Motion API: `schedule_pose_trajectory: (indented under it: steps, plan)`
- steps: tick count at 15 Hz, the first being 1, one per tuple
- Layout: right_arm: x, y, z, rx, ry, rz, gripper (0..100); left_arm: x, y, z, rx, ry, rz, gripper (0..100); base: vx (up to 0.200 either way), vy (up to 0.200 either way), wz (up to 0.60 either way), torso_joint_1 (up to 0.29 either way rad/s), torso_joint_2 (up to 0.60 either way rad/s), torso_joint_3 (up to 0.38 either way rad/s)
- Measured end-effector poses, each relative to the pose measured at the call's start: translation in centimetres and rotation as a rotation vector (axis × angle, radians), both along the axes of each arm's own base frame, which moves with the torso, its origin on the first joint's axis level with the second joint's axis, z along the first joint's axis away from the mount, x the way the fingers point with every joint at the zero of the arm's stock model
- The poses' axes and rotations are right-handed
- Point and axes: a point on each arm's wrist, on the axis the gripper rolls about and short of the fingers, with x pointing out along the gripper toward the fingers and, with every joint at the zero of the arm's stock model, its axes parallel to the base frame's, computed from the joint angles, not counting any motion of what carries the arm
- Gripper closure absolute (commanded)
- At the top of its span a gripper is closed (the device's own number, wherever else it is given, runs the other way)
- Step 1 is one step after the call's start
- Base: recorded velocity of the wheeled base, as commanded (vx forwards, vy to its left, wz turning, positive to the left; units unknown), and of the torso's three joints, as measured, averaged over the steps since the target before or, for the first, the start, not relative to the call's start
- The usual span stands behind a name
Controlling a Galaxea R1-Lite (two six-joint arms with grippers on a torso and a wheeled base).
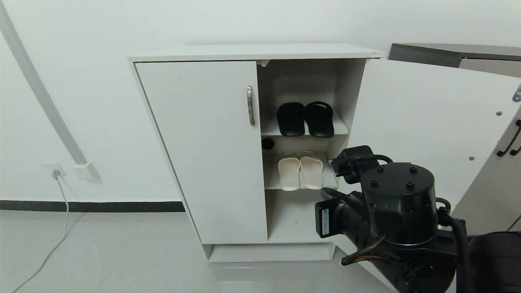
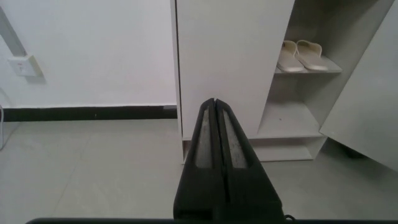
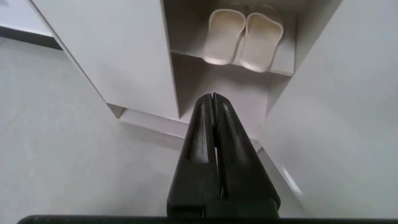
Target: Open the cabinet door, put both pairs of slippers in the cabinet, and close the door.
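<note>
The white cabinet [image 1: 203,154] stands against the wall with its right door [image 1: 427,130] swung wide open and its left door shut. A black pair of slippers [image 1: 305,119] rests on the upper shelf. A cream pair of slippers [image 1: 300,171] lies on the middle shelf, also seen as the cream slippers [image 3: 244,37] and the cream slippers [image 2: 303,55]. My right gripper [image 3: 213,102] is shut and empty, low in front of the open compartment beside the open door. My left gripper [image 2: 214,107] is shut and empty, farther back over the floor, pointing at the shut left door.
A metal handle [image 1: 250,106] runs down the left door's edge. A wall socket with a cable [image 1: 57,173] sits at the left above the dark skirting. Another cabinet with dark handles [image 1: 511,142] stands behind the open door at the right. Grey floor tiles [image 1: 122,260] spread in front.
</note>
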Motion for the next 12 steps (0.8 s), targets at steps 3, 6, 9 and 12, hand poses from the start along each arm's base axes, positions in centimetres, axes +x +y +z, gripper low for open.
schedule_pose_trajectory:
  steps: [3, 6, 9, 12]
  plan:
    - [-0.01, -0.05, -0.15, -0.005, 0.003, -0.001, 100, 0.00, 0.00, 0.00, 0.000, 0.000, 0.000, 100, 0.000, 0.000, 0.00, 0.000, 0.00, 0.000]
    - [0.00, -0.04, -0.25, -0.008, 0.006, -0.001, 100, 0.00, 0.00, 0.00, 0.000, 0.000, 0.000, 100, 0.000, 0.000, 0.00, 0.000, 0.00, 0.000]
    - [0.01, -0.03, -0.35, -0.013, 0.008, -0.001, 100, 0.00, 0.00, -0.02, 0.000, 0.001, 0.000, 100, 0.000, 0.000, 0.00, 0.000, -0.14, -0.172]
    - [0.13, -0.05, -0.50, -0.019, 0.012, -0.005, 100, 0.01, 0.00, -0.04, 0.000, 0.002, 0.000, 100, 0.000, 0.000, 0.00, 0.041, -0.33, -0.365]
